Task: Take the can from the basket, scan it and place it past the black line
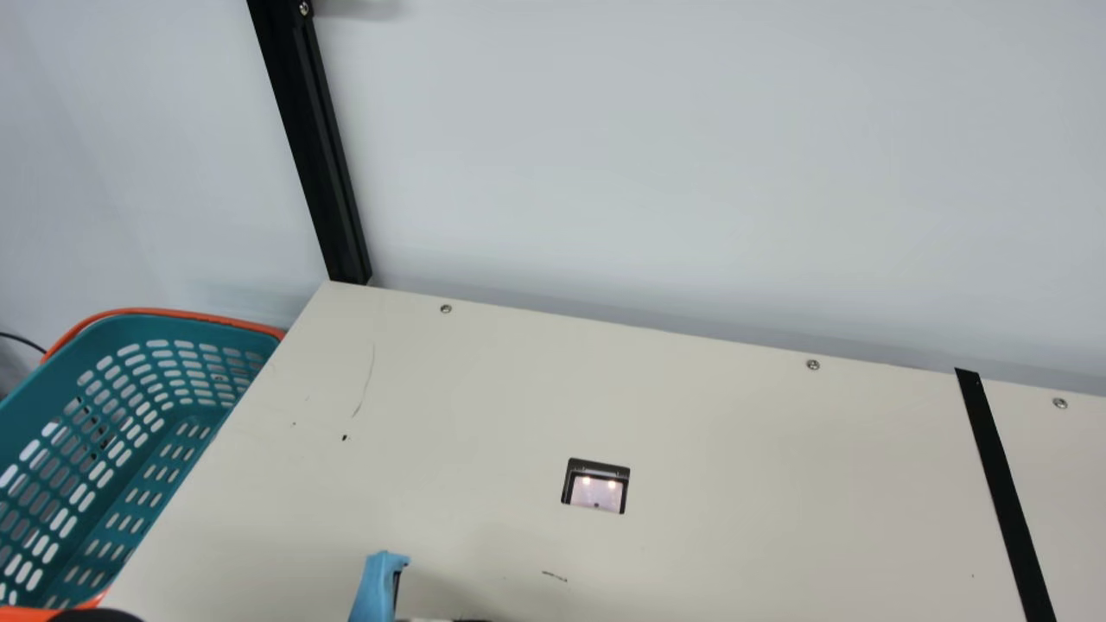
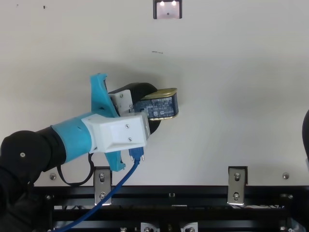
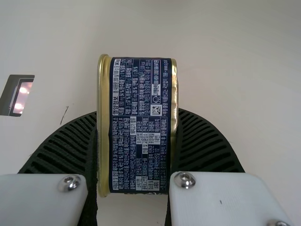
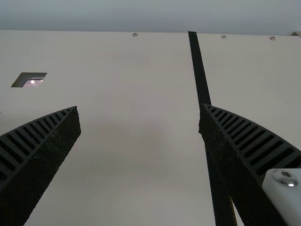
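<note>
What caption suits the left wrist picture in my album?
Blue-and-gold can held in the left gripper over the cream table, a small lit window off to one side.

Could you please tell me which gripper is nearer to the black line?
Right. The right gripper is close to the black line; the left gripper, holding the can, is farther left, in front of the scanner window.

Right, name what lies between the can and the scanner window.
Top view: bare tabletop from the can to the scanner window, save one short dark mark.
</note>
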Tool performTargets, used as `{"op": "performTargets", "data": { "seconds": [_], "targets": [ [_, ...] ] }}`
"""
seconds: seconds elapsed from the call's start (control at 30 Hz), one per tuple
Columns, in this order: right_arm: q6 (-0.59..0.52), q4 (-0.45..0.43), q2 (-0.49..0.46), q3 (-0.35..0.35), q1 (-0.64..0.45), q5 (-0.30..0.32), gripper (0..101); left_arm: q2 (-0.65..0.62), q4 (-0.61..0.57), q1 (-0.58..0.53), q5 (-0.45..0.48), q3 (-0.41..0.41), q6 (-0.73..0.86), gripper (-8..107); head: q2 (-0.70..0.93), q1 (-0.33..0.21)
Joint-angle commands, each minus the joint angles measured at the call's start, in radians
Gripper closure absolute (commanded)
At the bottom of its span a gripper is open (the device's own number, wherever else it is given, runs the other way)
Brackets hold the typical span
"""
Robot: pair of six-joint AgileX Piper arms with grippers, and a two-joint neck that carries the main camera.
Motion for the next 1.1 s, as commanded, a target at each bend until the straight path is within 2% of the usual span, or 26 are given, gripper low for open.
{"op": "performTargets", "data": {
  "seconds": [0.0, 0.5, 1.03, 1.07],
  "targets": [
    [0.0, 0.0, 0.0, 0.0, 0.0, 0.0, 0, 0.011, 0.003, -0.012, 0.016, 0.007, 0.013, 89, -0.002, -0.037],
    [0.0, 0.0, 0.0, 0.0, 0.0, 0.0, 0, 0.071, 0.003, -0.127, 0.113, 0.009, 0.046, 89, -0.002, -0.037],
    [0.0, 0.0, 0.0, 0.0, 0.0, 0.0, 0, 0.102, 0.003, -0.287, 0.155, -0.054, -0.025, 89, -0.002, -0.037],
    [0.0, 0.0, 0.0, 0.0, 0.0, 0.0, 0, 0.103, 0.003, -0.294, 0.161, -0.057, -0.029, 64, -0.002, -0.037]
  ]
}}
